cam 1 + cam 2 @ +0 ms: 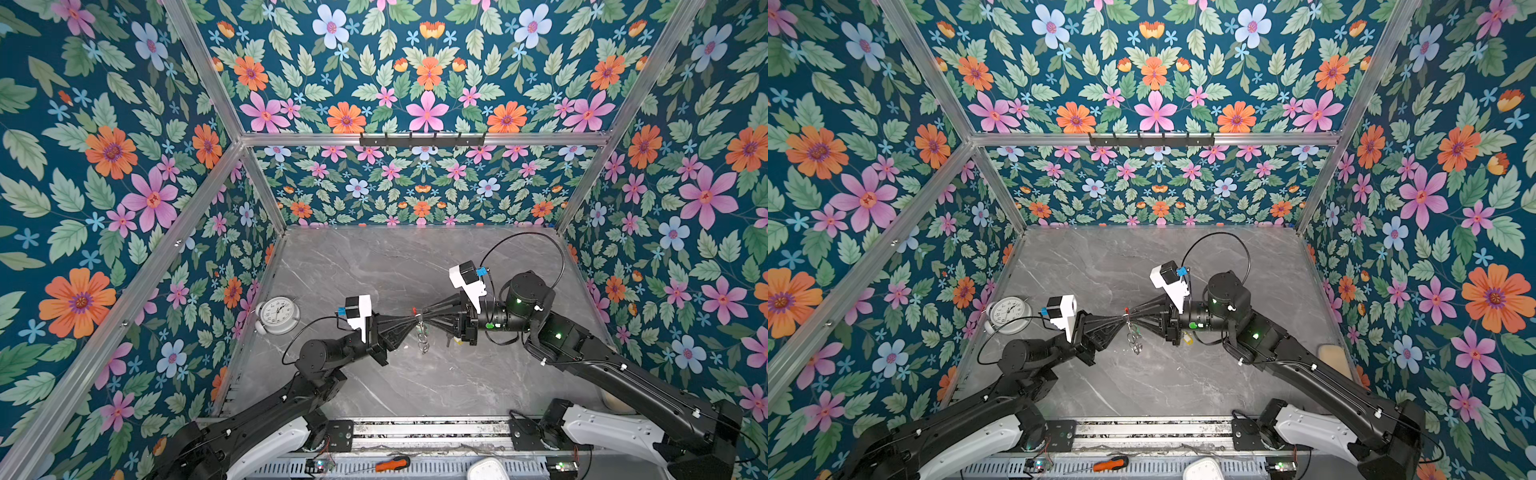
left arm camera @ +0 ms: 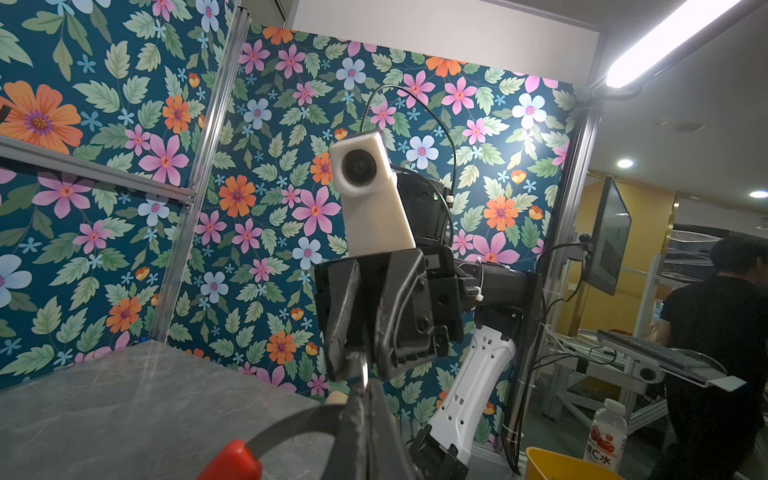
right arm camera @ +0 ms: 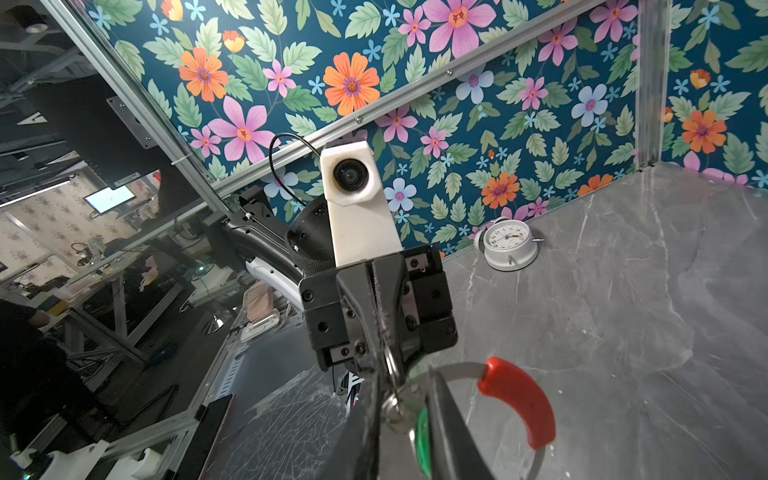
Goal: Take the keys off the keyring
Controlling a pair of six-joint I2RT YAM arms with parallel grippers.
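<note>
Between left claw and right claw, keyring

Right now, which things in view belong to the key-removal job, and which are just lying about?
Job in hand:
keyring, held up between the left gripper and the right gripper
green key tag

Lying about:
alarm clock
orange-handled screwdriver
</note>
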